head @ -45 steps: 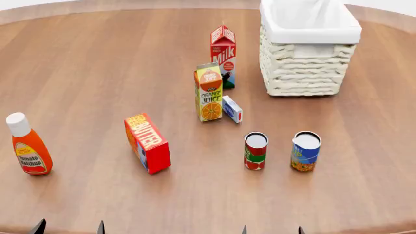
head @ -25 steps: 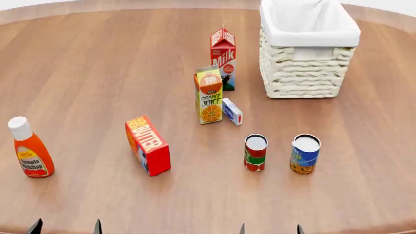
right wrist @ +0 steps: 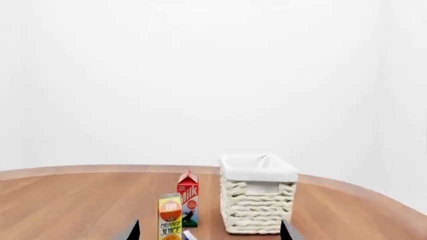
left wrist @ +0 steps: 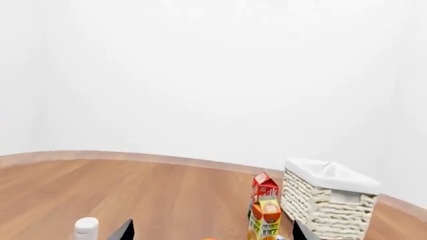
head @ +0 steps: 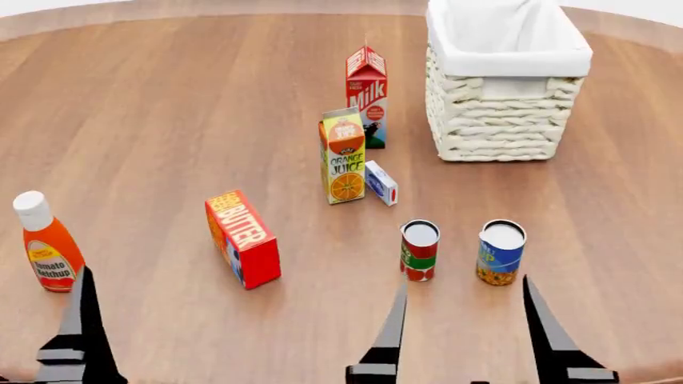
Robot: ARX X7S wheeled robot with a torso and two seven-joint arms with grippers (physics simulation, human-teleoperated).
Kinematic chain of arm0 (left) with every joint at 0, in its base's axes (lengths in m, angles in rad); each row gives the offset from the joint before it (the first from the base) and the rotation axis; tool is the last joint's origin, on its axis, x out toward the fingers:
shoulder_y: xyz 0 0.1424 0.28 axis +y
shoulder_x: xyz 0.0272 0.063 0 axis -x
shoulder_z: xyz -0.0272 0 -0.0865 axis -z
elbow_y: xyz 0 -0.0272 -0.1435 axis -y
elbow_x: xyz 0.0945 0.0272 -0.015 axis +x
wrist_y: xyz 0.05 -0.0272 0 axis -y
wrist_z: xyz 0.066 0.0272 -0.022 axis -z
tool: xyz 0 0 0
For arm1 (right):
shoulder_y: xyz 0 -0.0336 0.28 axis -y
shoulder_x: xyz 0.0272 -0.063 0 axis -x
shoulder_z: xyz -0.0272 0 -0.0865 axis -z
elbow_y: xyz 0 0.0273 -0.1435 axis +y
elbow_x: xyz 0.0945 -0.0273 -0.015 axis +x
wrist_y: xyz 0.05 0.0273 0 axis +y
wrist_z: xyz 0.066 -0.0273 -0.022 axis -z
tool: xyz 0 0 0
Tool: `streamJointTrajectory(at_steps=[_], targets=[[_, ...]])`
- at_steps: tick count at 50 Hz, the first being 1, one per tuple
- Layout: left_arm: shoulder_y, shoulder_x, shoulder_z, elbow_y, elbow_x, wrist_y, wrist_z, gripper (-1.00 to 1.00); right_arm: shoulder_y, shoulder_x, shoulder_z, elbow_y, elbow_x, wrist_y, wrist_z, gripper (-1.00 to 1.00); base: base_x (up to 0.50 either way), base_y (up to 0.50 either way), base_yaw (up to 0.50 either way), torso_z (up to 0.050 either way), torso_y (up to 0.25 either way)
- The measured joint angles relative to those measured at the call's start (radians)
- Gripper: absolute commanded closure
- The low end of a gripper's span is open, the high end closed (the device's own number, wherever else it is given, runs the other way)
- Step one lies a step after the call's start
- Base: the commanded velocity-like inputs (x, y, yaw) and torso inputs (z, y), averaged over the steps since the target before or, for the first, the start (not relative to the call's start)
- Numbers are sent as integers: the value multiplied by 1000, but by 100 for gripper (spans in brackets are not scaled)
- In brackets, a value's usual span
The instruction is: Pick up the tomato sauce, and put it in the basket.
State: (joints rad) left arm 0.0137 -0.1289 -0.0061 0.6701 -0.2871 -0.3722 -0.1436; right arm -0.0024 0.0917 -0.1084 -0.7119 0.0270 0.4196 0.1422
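My right end effector (head: pixel 465 332) is low at the near edge of the desk (head: pixel 160 120), with its two fingers spread apart and nothing between them. My left end effector (head: pixel 80 336) is near the edge too, and its two fingers are spread apart as well.

The tomato sauce (head: pixel 420 250) stands upright on the desk, just ahead of my right end effector and a little toward its left finger. The blue and orange can (head: pixel 501 252) stands near beside it, so I think I must take care to close on the red one.

The basket (head: pixel 506 80) sits farther back on the right, well apart from the tomato sauce. Its top is open, so I think I can drop the can in from above.
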Motion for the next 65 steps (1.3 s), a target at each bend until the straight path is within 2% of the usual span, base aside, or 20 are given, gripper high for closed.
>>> streamJointTrajectory(at_steps=[16,43,65], targets=[[-29,-45,-61,224,-115,-166,-71,-100,50,30,-38,-240,-12,204,35,-100,4,0,0,0,0],[-11,-81,-57,309,-167,-197,-114,-100,74,55,-88,-326,-10,295,102,-100,499,0,0,0,0],[2,-105,-39,317,-183,-177,-138,-100,121,237,-153,-322,228,255,377,-100,500,-12,0,0,1]])
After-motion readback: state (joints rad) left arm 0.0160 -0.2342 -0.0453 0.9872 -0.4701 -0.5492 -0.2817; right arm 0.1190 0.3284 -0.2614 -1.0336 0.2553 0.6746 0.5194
